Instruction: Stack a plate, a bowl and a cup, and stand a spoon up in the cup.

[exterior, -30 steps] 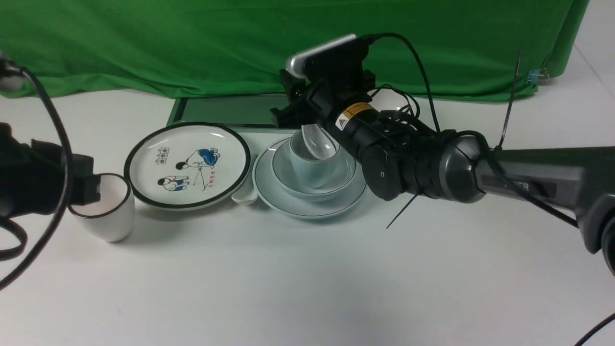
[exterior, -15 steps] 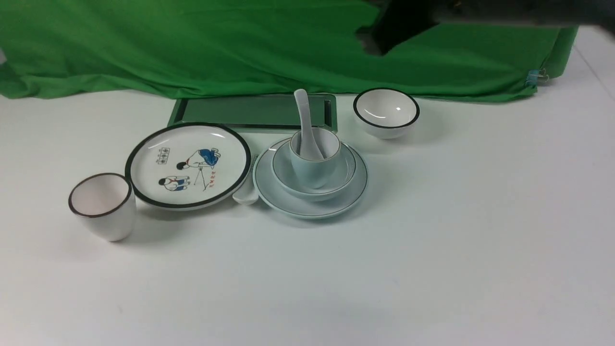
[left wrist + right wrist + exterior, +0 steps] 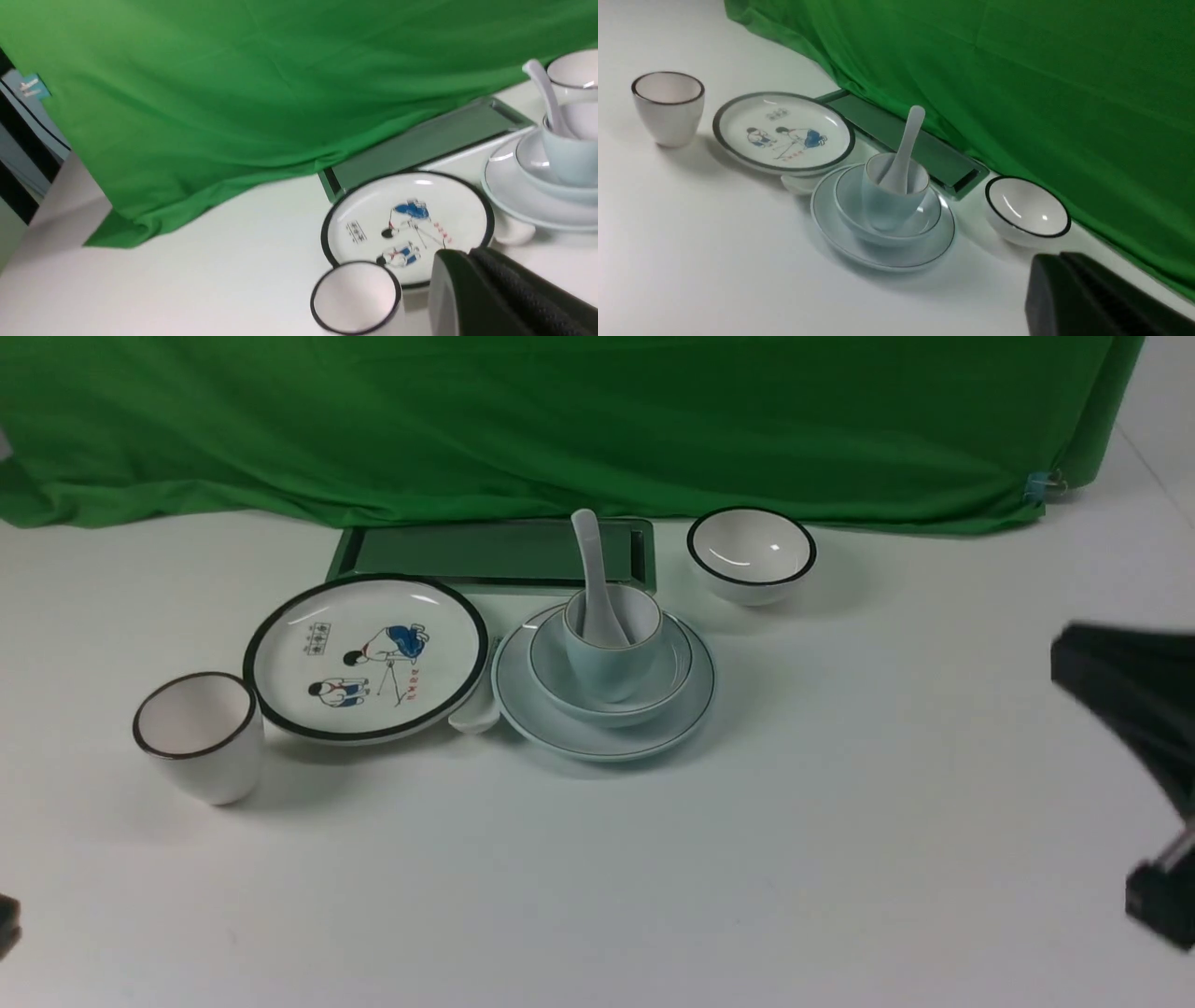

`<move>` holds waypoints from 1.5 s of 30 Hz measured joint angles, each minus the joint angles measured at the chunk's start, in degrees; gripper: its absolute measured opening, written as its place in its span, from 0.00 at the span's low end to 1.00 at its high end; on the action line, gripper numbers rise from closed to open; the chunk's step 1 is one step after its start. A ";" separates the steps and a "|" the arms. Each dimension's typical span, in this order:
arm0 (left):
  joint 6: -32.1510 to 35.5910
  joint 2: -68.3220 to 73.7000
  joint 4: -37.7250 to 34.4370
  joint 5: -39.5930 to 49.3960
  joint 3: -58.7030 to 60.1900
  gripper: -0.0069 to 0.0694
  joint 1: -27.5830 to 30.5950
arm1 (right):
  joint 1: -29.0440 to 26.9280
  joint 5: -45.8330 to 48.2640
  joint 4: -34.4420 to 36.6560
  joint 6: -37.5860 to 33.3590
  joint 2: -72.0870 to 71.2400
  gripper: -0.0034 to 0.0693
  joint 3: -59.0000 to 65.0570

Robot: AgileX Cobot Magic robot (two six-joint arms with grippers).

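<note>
The pale blue-green plate (image 3: pixel 551 714) lies mid-table. The pale blue bowl (image 3: pixel 667 677) sits on it and the pale blue cup (image 3: pixel 607 667) stands in the bowl. The white spoon (image 3: pixel 591 555) stands in the cup, handle up and leaning back. The stack also shows in the right wrist view, with the spoon (image 3: pixel 908 137) in the cup (image 3: pixel 887 212). My right gripper (image 3: pixel 1057 258) is shut and empty, well away to the right of the stack. My left gripper (image 3: pixel 460 254) is shut and empty, raised well above the table. In the front view the right arm (image 3: pixel 1130 700) is a dark blur at the right edge.
A white black-rimmed cartoon plate (image 3: pixel 364 653) lies left of the stack, with a second white spoon (image 3: pixel 474 717) poking out from under it. A white dark-rimmed cup (image 3: pixel 198 737) stands at the left. A white black-rimmed bowl (image 3: pixel 752 555) sits back right. A green tray (image 3: pixel 467 553) and green cloth lie behind.
My right gripper has let go of the spoon in the cup and pulled back to the right edge. My left arm has withdrawn from beside the white cup.
</note>
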 joint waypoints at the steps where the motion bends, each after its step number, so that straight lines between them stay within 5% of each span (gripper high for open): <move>1: 0.00 0.00 0.07 0.00 0.61 0.04 0.00 | 0.00 -3.56 0.02 0.00 -1.67 0.06 4.31; 9: 0.00 0.00 0.21 1.09 1.68 0.04 0.00 | 0.00 -17.90 0.26 0.43 -5.67 0.08 30.39; 20: 0.04 0.00 0.26 1.58 1.68 0.05 0.00 | -9.79 -17.94 8.68 3.17 -16.26 0.06 31.59; 24: 0.04 0.00 0.26 1.69 1.68 0.05 0.00 | -21.57 -13.89 5.09 4.23 -29.00 0.06 31.59; 28: 0.04 0.05 0.26 1.83 1.68 0.05 0.00 | -27.67 -6.84 -0.76 9.88 -36.98 0.06 31.59; 34: 0.25 0.05 0.26 1.93 1.68 0.05 0.00 | -28.91 5.64 -2.33 11.88 -37.97 0.06 31.59; 45: 0.25 0.05 0.26 1.93 1.68 0.05 0.00 | -28.64 7.22 -2.63 12.05 -36.84 0.08 31.59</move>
